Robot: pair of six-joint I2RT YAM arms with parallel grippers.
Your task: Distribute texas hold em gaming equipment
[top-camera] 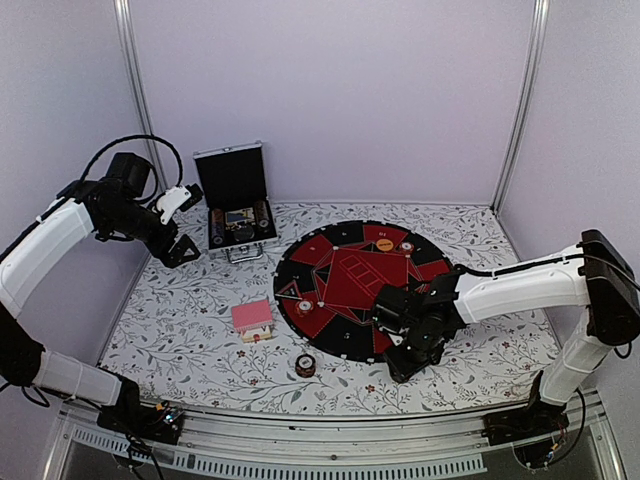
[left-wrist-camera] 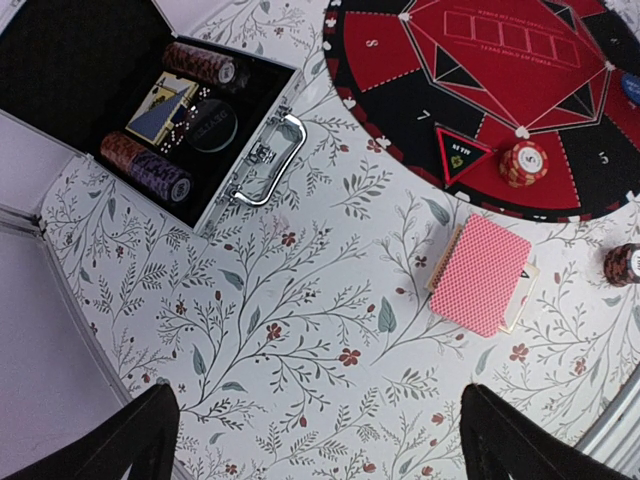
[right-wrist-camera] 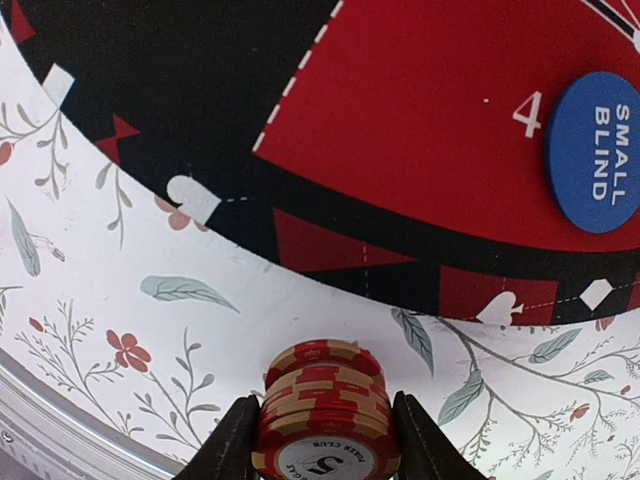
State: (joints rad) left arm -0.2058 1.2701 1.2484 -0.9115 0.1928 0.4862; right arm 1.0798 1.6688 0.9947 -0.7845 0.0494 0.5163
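Note:
In the right wrist view my right gripper (right-wrist-camera: 325,445) is shut on a short stack of red and tan poker chips (right-wrist-camera: 322,405), a finger pressed to each side, just off the round mat's edge over the flowered cloth. A blue "small blind" button (right-wrist-camera: 595,150) lies on the mat beyond. From above, the right gripper (top-camera: 405,348) hides that stack. My left gripper (top-camera: 180,245) is open and empty, raised near the case. The pink-backed card deck (top-camera: 252,317) (left-wrist-camera: 480,272) lies left of the mat. Another red chip stack (left-wrist-camera: 524,163) and an orange button (top-camera: 385,244) sit on the mat.
The round red and black poker mat (top-camera: 340,285) fills the middle of the table. The open silver-edged black case (top-camera: 237,205) (left-wrist-camera: 200,110) at the back left holds chip rolls and a card box. A dark chip stack (top-camera: 305,365) (left-wrist-camera: 622,264) stands near the front edge.

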